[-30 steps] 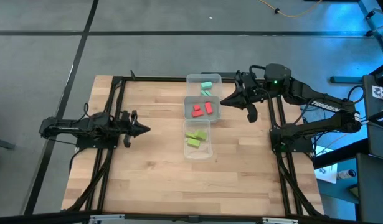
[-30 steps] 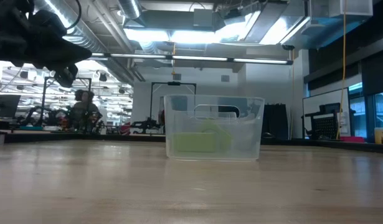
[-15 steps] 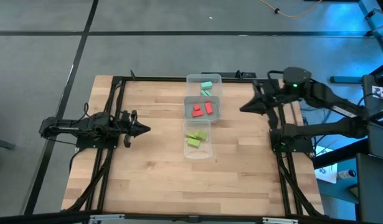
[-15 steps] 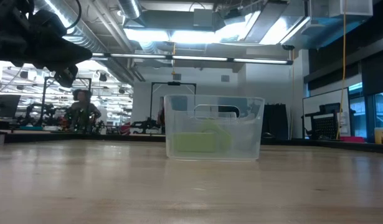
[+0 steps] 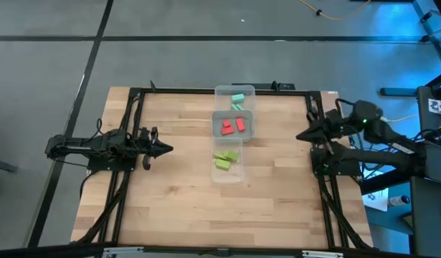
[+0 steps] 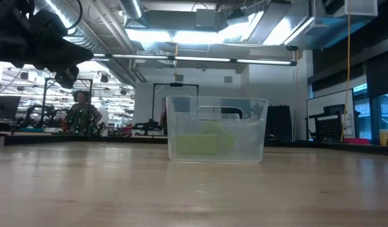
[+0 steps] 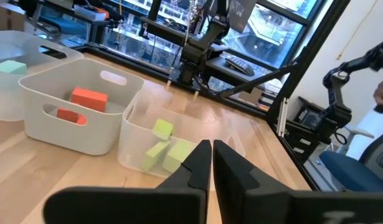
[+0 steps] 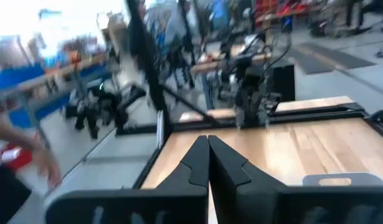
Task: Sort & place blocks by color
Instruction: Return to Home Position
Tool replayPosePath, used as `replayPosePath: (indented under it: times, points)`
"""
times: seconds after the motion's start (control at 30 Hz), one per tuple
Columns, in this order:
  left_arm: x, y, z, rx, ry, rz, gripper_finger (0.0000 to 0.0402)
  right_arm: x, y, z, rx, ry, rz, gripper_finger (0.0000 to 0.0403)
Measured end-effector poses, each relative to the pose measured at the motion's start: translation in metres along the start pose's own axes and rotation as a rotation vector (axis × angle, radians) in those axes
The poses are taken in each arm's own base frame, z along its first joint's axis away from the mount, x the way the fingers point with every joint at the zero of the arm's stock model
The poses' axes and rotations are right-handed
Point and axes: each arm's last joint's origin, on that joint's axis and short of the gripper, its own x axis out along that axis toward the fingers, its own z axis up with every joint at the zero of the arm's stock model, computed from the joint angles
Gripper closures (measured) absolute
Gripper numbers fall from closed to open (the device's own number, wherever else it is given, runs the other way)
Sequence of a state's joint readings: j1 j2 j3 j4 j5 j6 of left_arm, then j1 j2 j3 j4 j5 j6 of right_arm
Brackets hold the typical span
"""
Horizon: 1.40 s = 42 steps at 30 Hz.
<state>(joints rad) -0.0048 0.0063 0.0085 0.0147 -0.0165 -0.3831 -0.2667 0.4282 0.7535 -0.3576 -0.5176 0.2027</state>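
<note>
Mint blocks (image 5: 238,99), red blocks (image 5: 233,126), lime blocks (image 5: 224,159) held in separate trays (image 5: 228,177). Left gripper (image 5: 169,149) closed, empty. Right gripper (image 5: 300,136) closed, empty, at table (image 5: 170,208) edge.

**Both arms at the sides**

The left arm lies stretched out along the left side of the tabletop (image 5: 170,208). Its left claw (image 5: 168,149) points inward, fingers (image 7: 197,169) pressed together. The right arm sits folded at the right edge, and its right claw (image 5: 301,136) points inward, fingers (image 8: 194,165) likewise together.
</note>
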Motion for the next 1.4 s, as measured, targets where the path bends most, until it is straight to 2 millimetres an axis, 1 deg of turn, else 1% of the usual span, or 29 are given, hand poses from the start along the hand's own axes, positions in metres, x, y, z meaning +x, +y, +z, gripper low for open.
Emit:
replayPosePath:
  times: [0.1, 0.27, 0.37, 0.47, 0.57, 0.7, 0.9, 1.1, 1.2, 1.3, 1.4]
  points:
    - [0.0, 0.0, 0.0, 0.0, 0.0, 0.0, 0.0397, 0.007, -0.008, -0.021, 0.041, -0.08, 0.001, 0.0403]
    - [0.0, 0.0, 0.0, 0.0, 0.0, 0.0, 0.0401, 0.029, -0.02, -0.054, 0.077, -0.173, 0.033, 0.0403]
    - [0.0, 0.0, 0.0, 0.0, 0.0, 0.0, 0.0397, 0.039, -0.022, -0.074, 0.081, -0.195, 0.029, 0.0403]
    - [0.0, 0.0, 0.0, 0.0, 0.0, 0.0, 0.0391, 0.043, -0.022, -0.09, 0.072, -0.191, 0.016, 0.0403]
    - [0.0, 0.0, 0.0, 0.0, 0.0, 0.0, 0.0385, 0.042, -0.022, -0.104, 0.05, -0.173, 0.005, 0.0403]
    - [0.0, 0.0, 0.0, 0.0, 0.0, 0.0, 0.038, 0.035, -0.024, -0.118, 0.05, -0.187, -0.004, 0.0403]
    - [0.0, 0.0, 0.0, 0.0, 0.0, 0.0, 0.0381, 0.023, -0.022, -0.126, 0.039, -0.23, 0.007, 0.0403]
    - [0.0, 0.0, 0.0, 0.0, 0.0, 0.0, 0.0391, 0.017, -0.024, -0.141, 0.058, -0.25, -0.019, 0.0403]
    - [0.0, 0.0, 0.0, 0.0, 0.0, 0.0, 0.0395, 0.016, -0.027, -0.154, 0.076, -0.249, -0.018, 0.0403]
    - [0.0, 0.0, 0.0, 0.0, -0.001, 0.001, 0.0399, 0.016, -0.029, -0.163, 0.098, -0.19, -0.049, 0.0403]
    - [0.0, 0.0, 0.0, 0.0, -0.001, 0.001, 0.0401, 0.017, -0.031, -0.171, 0.06, -0.114, -0.076, 0.0403]
